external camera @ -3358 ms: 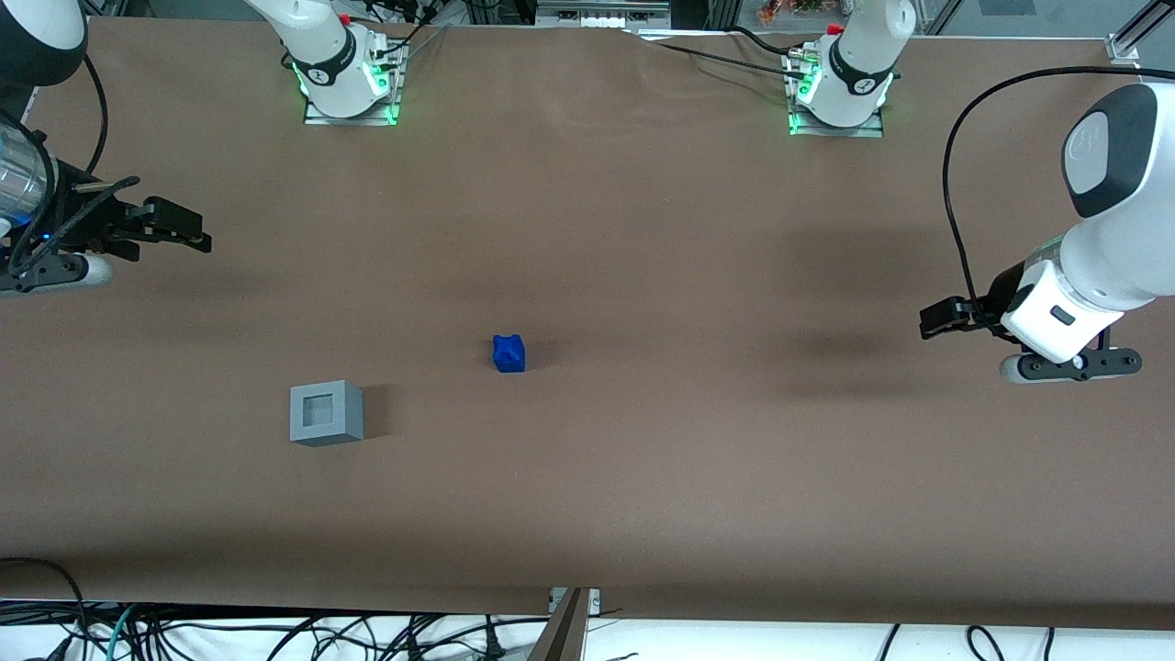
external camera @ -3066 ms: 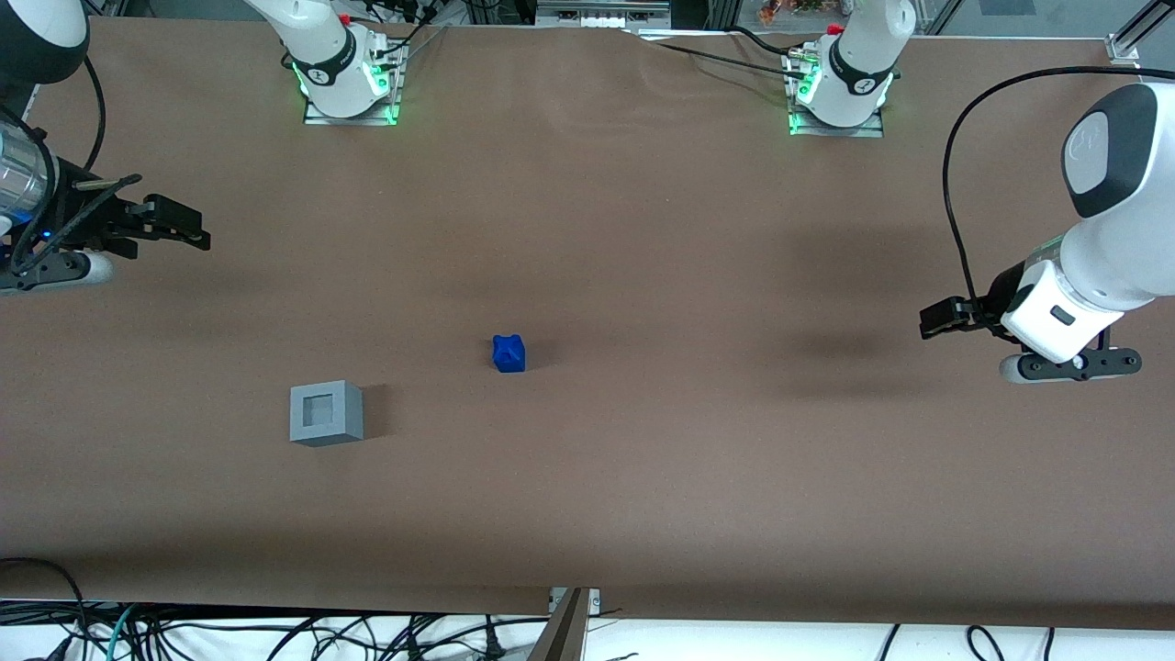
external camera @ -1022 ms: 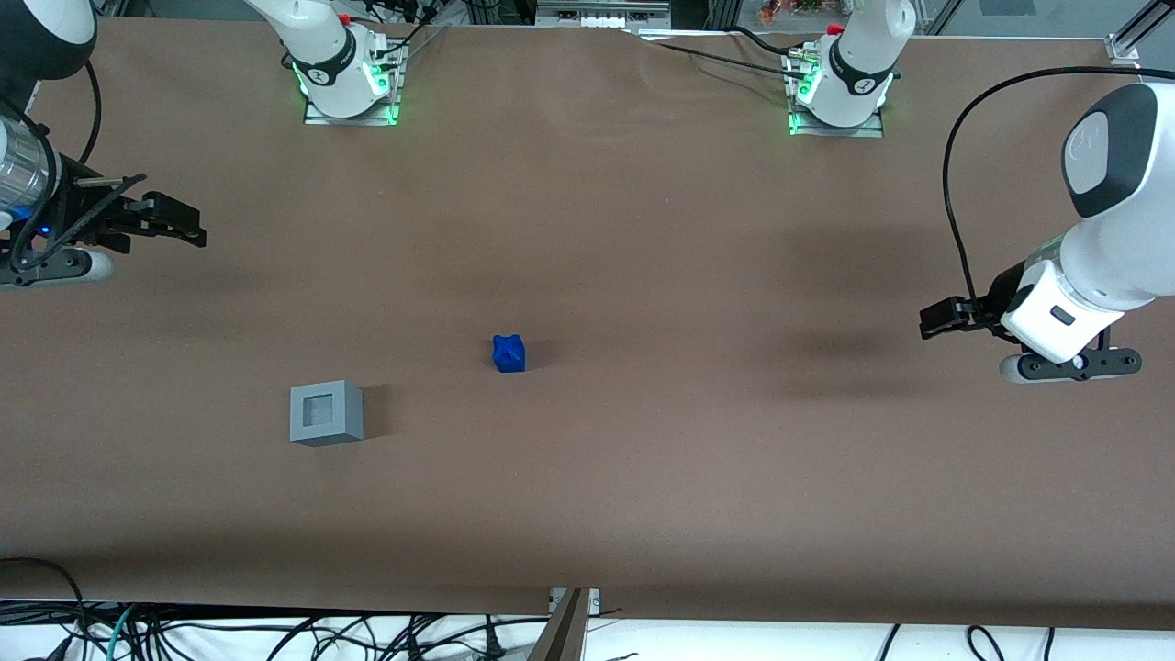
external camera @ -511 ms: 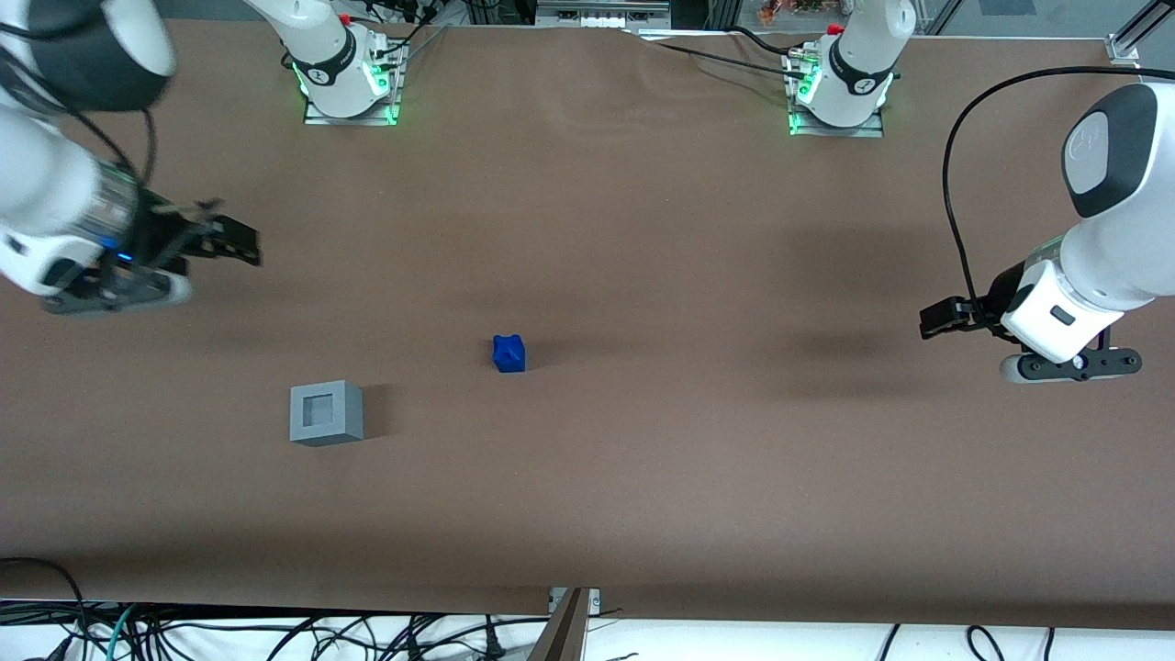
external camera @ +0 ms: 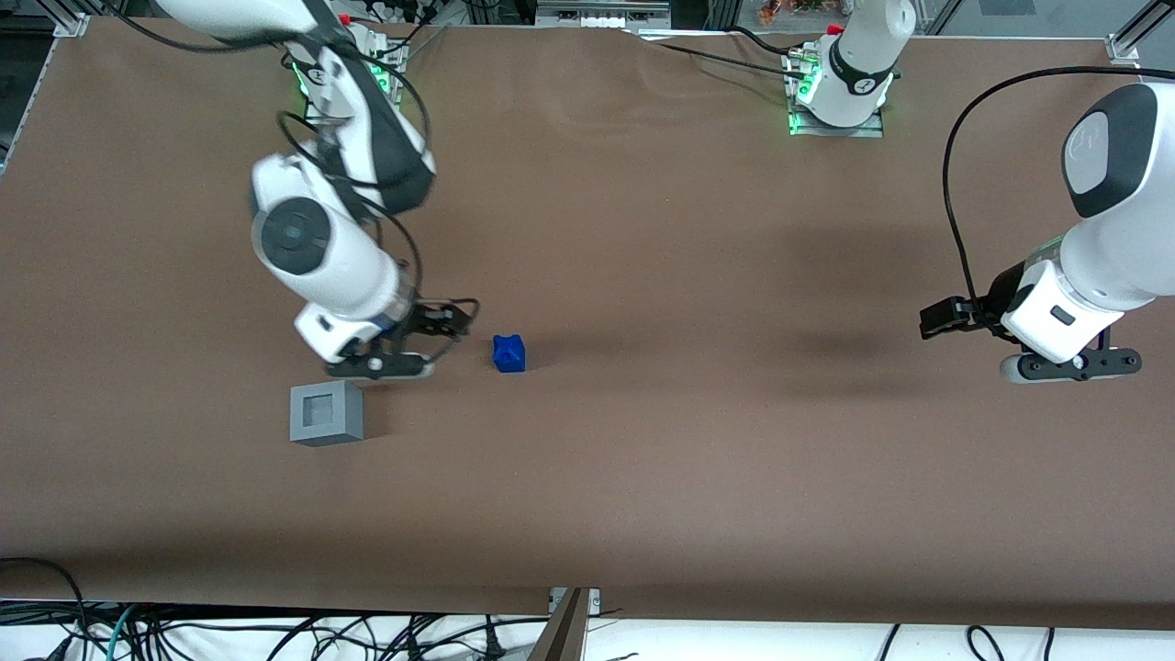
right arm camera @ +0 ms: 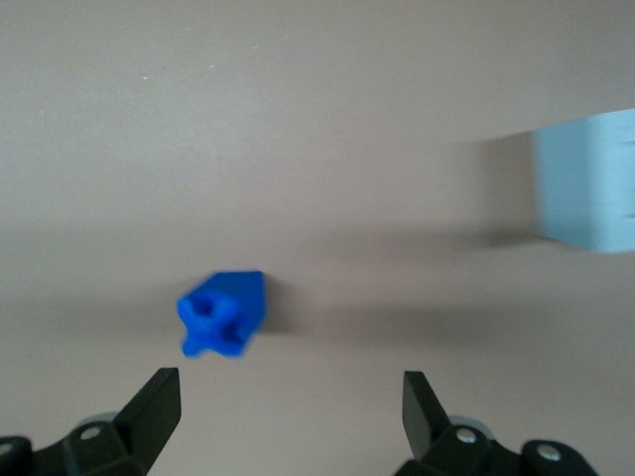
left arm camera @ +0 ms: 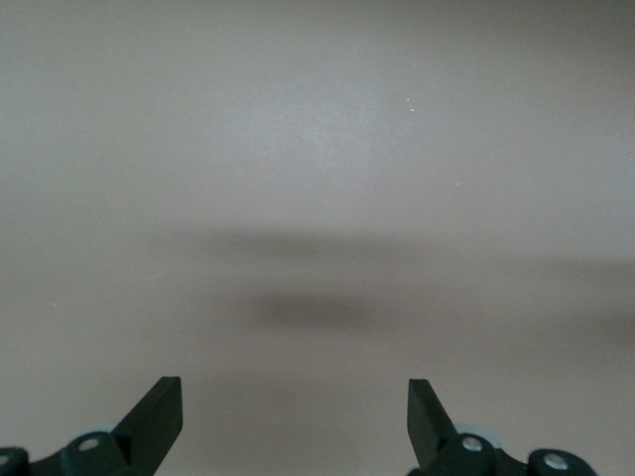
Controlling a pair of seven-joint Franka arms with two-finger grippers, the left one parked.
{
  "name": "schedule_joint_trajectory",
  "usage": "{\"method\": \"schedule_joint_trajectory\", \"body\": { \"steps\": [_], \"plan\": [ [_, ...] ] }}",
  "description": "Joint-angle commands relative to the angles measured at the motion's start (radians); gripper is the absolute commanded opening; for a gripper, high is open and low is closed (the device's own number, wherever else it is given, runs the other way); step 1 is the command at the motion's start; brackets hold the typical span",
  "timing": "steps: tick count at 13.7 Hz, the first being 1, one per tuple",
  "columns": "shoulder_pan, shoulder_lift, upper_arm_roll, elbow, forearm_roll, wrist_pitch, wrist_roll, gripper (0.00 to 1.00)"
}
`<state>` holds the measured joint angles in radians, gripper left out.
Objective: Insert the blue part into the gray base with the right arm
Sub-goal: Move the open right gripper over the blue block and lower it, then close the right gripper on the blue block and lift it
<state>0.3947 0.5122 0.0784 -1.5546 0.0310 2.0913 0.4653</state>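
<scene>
Gray base (external camera: 325, 412) is sitting upright on the brown table (external camera: 643, 477), nearest the front camera, its square recess facing up; the gripper (external camera: 450, 323) is hanging well above the table a little farther from that camera than the base, between the base and the blue part (external camera: 509, 353), its fingers (right arm camera: 151, 409) standing apart with nothing between them; the blue part is lying on the table well below the fingertips, not touching them, and well apart from the base; the right arm (external camera: 317, 243) is reaching in from its mount at the table's farthest edge, bending down over the working arm's end.
</scene>
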Motion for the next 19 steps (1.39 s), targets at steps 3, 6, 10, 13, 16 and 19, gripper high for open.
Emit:
{"method": "schedule_joint_trajectory", "body": {
  "steps": [3,6,10,13,16,19],
  "plan": [
    [0.076,0.103,-0.006,0.021,-0.014,0.142,0.140,0.99],
    [0.092,0.137,-0.009,0.008,-0.016,0.194,0.145,0.99],
    [0.102,0.166,-0.011,-0.027,-0.017,0.257,0.173,0.99],
    [0.122,0.180,-0.014,-0.048,-0.019,0.292,0.203,0.98],
    [0.136,0.189,-0.022,-0.048,-0.037,0.292,0.208,0.85],
    [0.133,0.189,-0.023,-0.048,-0.042,0.292,0.202,0.60]
  ]
}}
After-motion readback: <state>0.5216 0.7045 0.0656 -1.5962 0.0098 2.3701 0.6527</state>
